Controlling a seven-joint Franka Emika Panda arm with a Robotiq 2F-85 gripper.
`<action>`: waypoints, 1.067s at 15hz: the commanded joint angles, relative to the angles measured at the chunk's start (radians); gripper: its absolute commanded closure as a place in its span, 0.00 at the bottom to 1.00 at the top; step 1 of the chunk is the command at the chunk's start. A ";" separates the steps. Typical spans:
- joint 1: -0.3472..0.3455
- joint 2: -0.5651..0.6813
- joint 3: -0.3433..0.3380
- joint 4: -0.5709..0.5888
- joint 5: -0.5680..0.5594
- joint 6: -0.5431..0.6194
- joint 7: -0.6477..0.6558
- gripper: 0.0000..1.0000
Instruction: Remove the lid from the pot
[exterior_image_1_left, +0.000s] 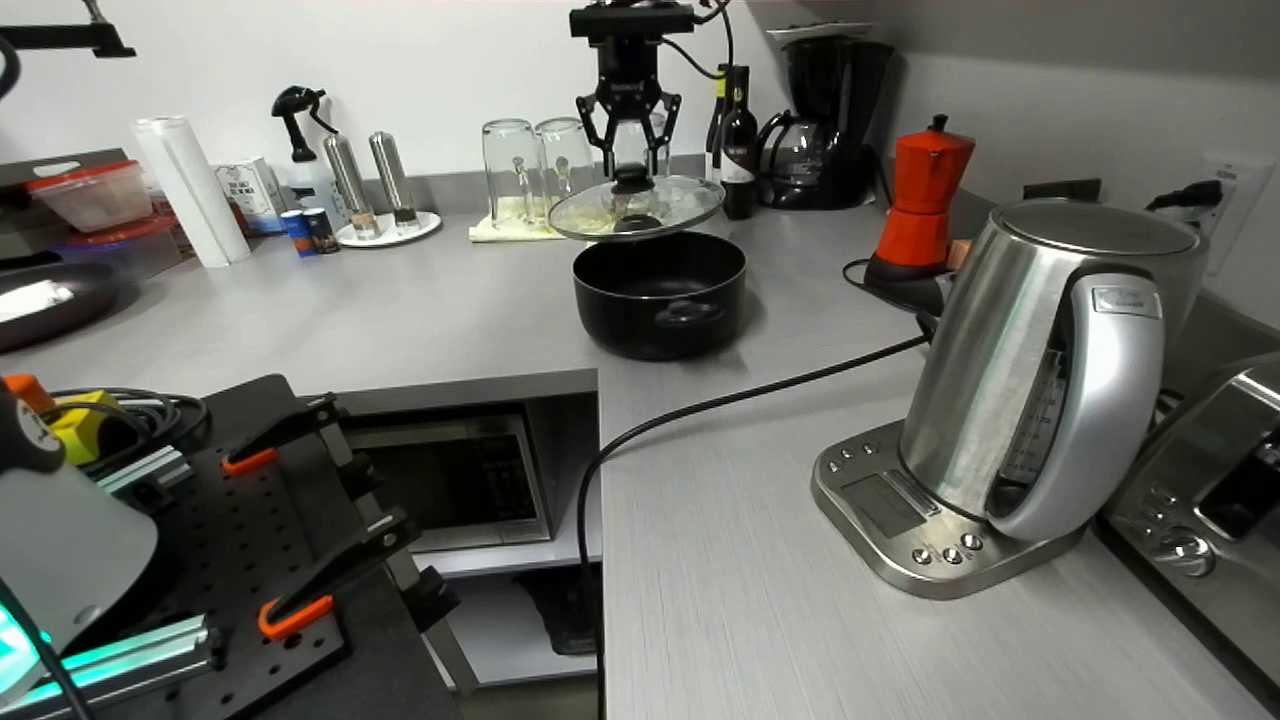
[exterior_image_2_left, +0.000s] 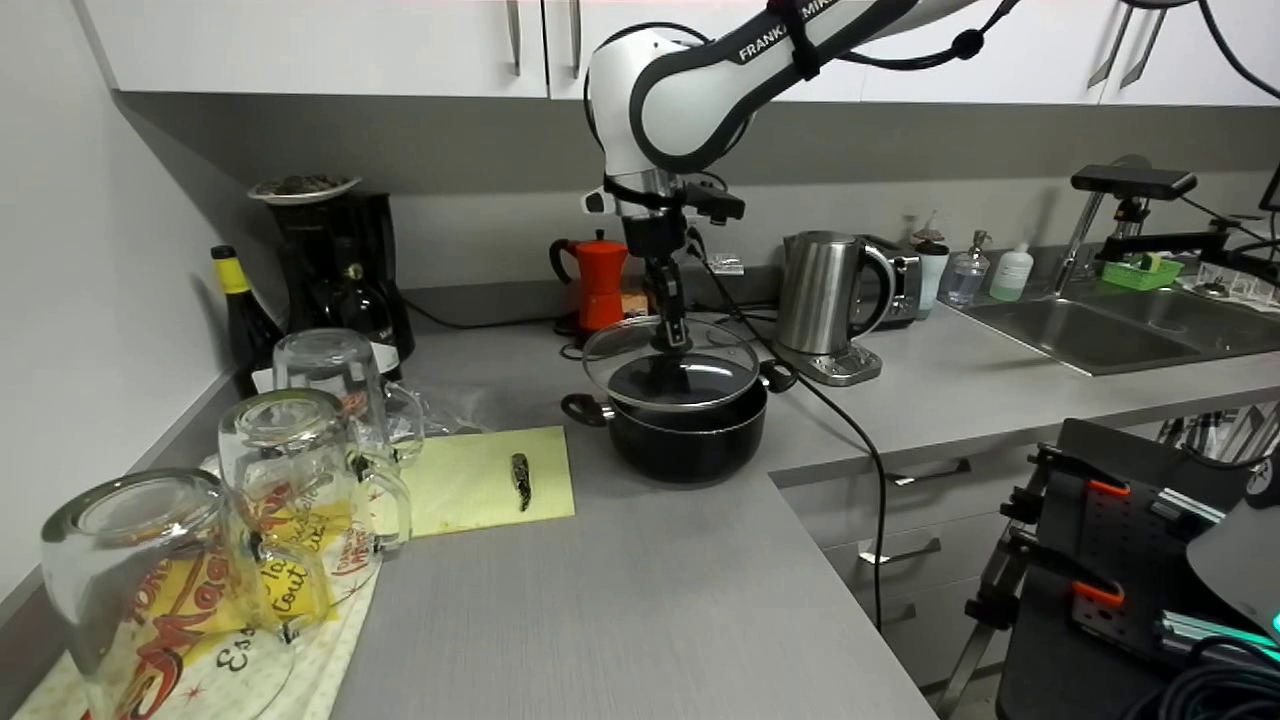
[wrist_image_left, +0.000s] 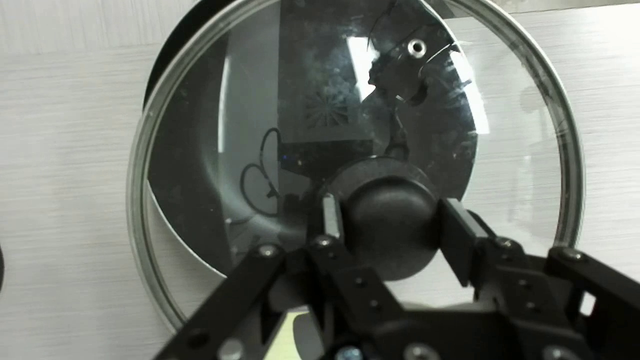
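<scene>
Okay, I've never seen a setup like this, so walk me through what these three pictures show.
The robot arm is the big white jointed machine. Its gripper is the black claw at the end, working like fingers.

Two pictures come from cameras outside the robot, viewing the counter from different places. The close-up comes from a camera on its wrist, looking down past the gripper.

The gripper is closed on the knob of a glass lid, holding it above a black pot, off-centre, so part of the pot's inside shows.

Also on the counter are a steel electric kettle, a red moka pot, a coffee maker and glass mugs.
</scene>
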 joint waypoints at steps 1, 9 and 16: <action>0.048 -0.031 0.013 -0.026 -0.062 -0.029 -0.014 0.75; 0.137 -0.044 0.063 -0.158 -0.181 0.013 -0.048 0.75; 0.151 -0.063 0.120 -0.307 -0.208 0.189 -0.113 0.75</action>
